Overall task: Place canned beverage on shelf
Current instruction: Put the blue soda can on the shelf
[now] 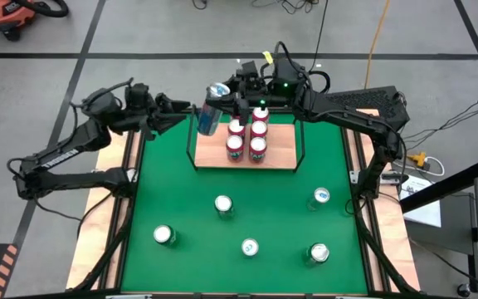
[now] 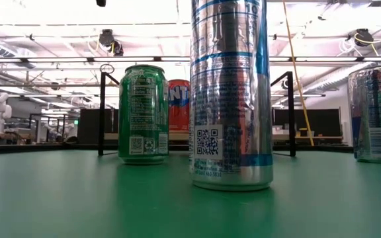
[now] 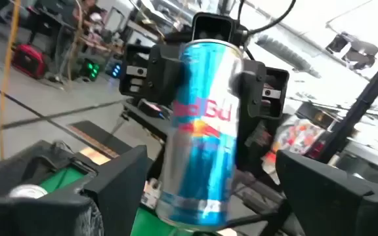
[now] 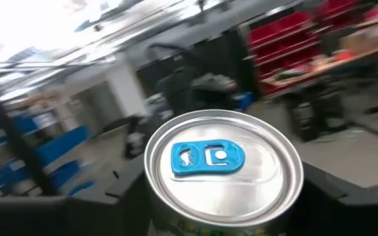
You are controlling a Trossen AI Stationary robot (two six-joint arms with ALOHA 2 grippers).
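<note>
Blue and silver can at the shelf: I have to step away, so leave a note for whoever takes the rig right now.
Left gripper: open, at the shelf's back left corner, fingers towards the blue and silver can but short of it.
Right gripper: shut on that can, holding it tilted in the air above the back left of the shelf.
Done: several cans stand on the shelf's board.
Left: set this can down on the shelf's free left side, then fetch the five cans on the green mat.
</note>
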